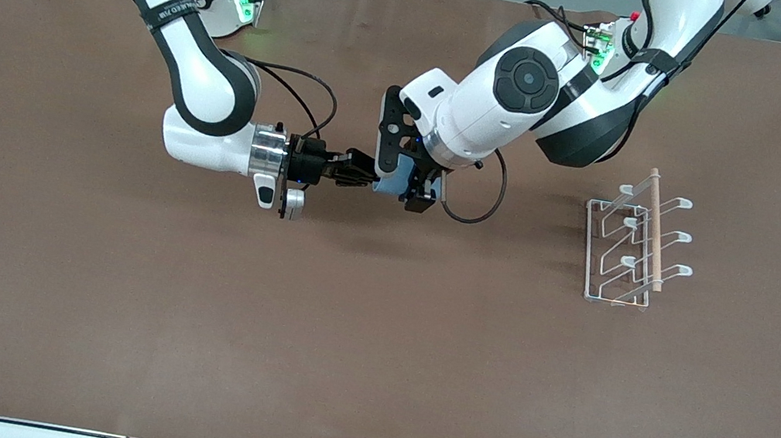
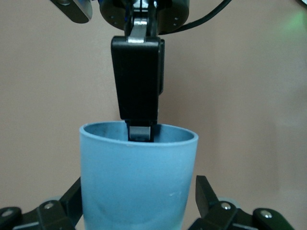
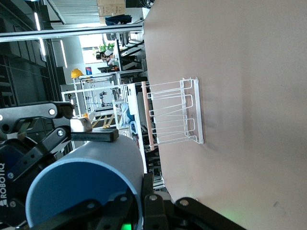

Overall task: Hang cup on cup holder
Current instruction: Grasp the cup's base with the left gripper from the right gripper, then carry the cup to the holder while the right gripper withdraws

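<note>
The cup (image 1: 388,186) hangs mid-frame over the counter (image 1: 371,341), well apart from the rack (image 1: 626,241). It looks light, stiff and slick, best taken round the body. The right gripper (image 1: 366,177) pinches its rim; the left gripper (image 1: 418,192) straddles the body, open, not yet clamped. Only "ROBOTIQ" (image 3: 4,179) is readable.

Pale blue, white and black over a plain brown table

The cup (image 1: 386,185) is a plain, matte light blue with no pattern, inside and out. The cup holder (image 1: 625,244) is white wire topped by a light, unpainted wooden rod (image 1: 654,229). Both arms have glossy white shells with black joint bands; the left gripper (image 1: 417,190) and right gripper (image 1: 361,170) are black, the right one's wrist ringed in silver. The table (image 1: 111,300) is an even reddish brown. Green lights glow at the arm bases.
</note>
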Controlling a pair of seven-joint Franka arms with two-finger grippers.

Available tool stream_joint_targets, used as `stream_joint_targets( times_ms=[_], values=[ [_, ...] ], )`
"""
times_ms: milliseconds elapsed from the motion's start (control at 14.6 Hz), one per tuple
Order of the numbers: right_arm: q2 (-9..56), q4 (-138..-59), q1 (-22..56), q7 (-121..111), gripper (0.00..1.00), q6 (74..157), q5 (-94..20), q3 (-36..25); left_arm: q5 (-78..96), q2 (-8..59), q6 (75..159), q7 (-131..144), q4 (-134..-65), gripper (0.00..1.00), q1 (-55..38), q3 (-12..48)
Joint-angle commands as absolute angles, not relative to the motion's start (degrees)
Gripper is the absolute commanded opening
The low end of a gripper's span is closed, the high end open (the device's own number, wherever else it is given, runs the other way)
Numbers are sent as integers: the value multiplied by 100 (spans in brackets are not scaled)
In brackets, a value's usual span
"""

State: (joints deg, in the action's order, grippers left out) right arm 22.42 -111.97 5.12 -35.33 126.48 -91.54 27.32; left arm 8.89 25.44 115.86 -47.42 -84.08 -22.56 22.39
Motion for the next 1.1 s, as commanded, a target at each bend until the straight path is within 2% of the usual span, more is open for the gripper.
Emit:
stream_joint_targets(
  times_ms=[0,69,137,206,274,480,548,617,685,1028],
  values=[
    [2188,-11250,483,-3656,0,12700,-9360,2786,853,2593,11584,-4738,-8332,69,-2285,2232],
    [2188,-11250,483,-3656,0,12700,-9360,2786,853,2593,11584,-4703,-8376,66,-2276,2232],
    [2188,-11250,483,-3656,0,12700,-9360,2786,853,2575,11584,-4659,-8411,56,-2250,2232],
    [2188,-11250,483,-3656,0,12700,-9360,2786,853,2558,11540,-4658,-8420,39,-2198,2232],
    [2188,-11259,483,-3656,1,12700,-9360,2786,853,2540,11523,-4658,-8420,30,-2189,2232],
    [2188,-11250,475,-3630,3,12691,-9360,2786,774,2522,11505,-4649,-8429,28,-2188,2224],
    [2188,-11250,466,-3578,12,12674,-9360,2786,713,2522,11505,-4649,-8429,26,-2188,2224],
    [2188,-11250,466,-3516,59,12674,-9360,2795,695,2514,11487,-4649,-8429,26,-2188,2224],
    [2188,-11250,475,-3507,100,12691,-9369,2795,694,2514,11374,-4649,-8420,26,-2188,2224],
    [2188,-11250,431,-3507,100,12665,-9369,2786,425,2417,10839,-4650,-8411,24,-2171,2153]
  ],
)
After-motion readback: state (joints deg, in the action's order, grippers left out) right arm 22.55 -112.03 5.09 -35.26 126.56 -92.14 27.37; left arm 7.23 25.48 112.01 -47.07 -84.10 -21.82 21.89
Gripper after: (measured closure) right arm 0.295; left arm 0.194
